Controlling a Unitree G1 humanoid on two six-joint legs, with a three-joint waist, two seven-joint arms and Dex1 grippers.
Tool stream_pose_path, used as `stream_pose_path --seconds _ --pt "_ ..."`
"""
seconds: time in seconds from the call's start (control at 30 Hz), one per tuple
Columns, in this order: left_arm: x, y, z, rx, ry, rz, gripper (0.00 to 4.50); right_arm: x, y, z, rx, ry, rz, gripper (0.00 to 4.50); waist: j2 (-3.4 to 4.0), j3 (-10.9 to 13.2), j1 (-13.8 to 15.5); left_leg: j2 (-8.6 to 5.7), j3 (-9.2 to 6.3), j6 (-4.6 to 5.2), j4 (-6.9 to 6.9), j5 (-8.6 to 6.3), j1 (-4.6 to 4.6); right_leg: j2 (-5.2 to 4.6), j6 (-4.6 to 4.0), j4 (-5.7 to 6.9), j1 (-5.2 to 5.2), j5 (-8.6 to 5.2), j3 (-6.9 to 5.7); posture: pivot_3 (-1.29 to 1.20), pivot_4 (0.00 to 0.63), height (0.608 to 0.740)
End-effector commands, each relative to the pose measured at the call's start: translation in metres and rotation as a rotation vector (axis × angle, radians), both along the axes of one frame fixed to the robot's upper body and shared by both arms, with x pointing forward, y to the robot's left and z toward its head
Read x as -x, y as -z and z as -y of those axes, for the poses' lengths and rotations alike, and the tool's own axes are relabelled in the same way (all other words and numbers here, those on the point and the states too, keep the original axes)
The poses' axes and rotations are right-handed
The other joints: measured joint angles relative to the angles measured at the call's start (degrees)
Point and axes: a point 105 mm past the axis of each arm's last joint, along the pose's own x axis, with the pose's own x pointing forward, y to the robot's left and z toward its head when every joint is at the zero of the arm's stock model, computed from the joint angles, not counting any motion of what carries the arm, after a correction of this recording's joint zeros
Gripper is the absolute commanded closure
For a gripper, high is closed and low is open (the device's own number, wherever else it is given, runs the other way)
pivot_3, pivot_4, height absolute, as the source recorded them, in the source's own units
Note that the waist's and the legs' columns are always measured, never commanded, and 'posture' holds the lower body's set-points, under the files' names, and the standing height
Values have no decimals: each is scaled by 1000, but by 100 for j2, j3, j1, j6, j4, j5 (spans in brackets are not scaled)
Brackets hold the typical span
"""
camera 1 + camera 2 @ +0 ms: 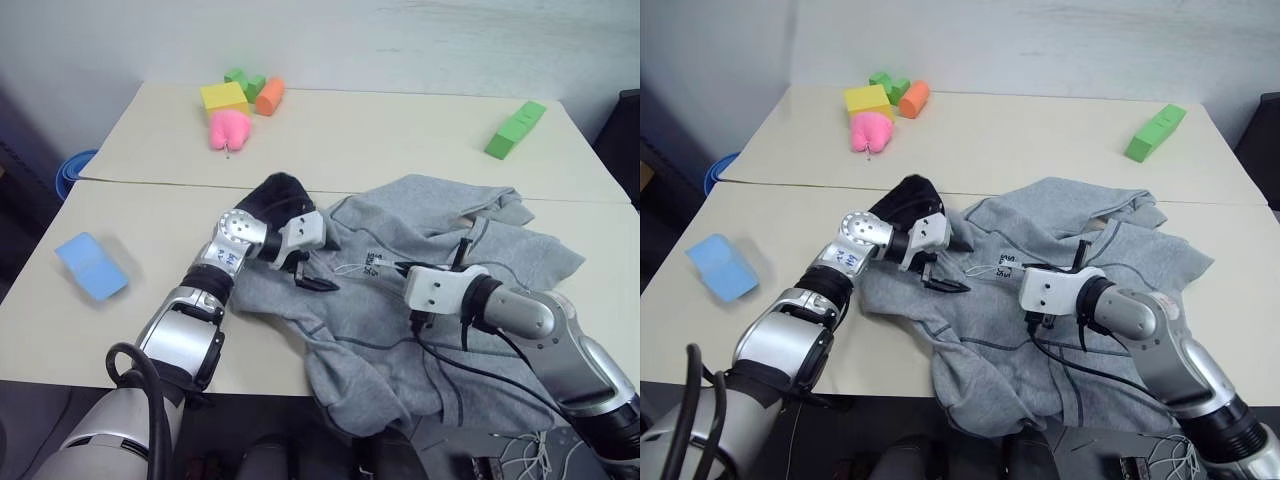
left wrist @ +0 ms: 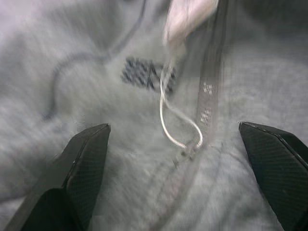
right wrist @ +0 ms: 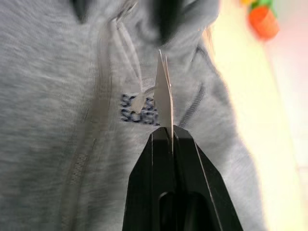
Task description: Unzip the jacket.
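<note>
While right fingers (image 3: 163, 137) pinch hang tag (image 3: 164, 94), left fingers (image 2: 86, 159) wide over jacket (image 1: 420, 300).

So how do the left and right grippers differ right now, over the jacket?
The left gripper is wide open and holds nothing; the right gripper is shut on the paper hang tag. The left gripper hangs beside the dark hood, over the zipper and the tag's white string; the right gripper sits further down the front, lifting the tag edge-on. Both are over the grey jacket.
</note>
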Motion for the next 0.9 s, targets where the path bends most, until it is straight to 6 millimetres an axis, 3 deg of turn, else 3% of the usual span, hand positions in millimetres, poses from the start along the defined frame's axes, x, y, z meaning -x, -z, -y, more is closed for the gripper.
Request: stream_pose_path --seconds 0.03,0.2,0.33,0.47,0.7,0.9 --pt "-2 9 -6 -50 -37 -30 0 -2 -26 6 25 -15 164 4489 0 0 -1 4 -1 -1 0 1 2 0 0 0 1 0 0 0 150 740" --pt "11 37 -20 -132 -43 -171 0 -14 -41 25 53 47 311 4489 0 0 -8 11 -1 -3 1 3 15 -1 0 3 11 0 2 0 150 740" --pt "18 49 -24 -135 -48 -232 0 -22 -46 43 63 115 385 4489 2 -2 -15 24 0 -4 0 3 21 -1 0 6 13 0 5 0 150 740" --pt "30 64 -33 -166 -42 -301 0 -25 -55 74 85 215 448 4489 6 -4 -14 27 0 -5 0 3 22 -1 0 6 15 0 6 0 150 740" --pt "37 75 -36 -164 -72 -336 0 -23 -78 118 60 367 534 4489 10 -8 -10 29 5 -4 -12 4 59 -1 -1 5 45 -1 14 0 150 740" --pt "40 81 -35 -154 -83 -355 0 -19 -79 130 -18 436 539 4489 35 -27 -28 41 16 -10 -29 0 114 3 0 -12 98 -6 23 0 150 740"
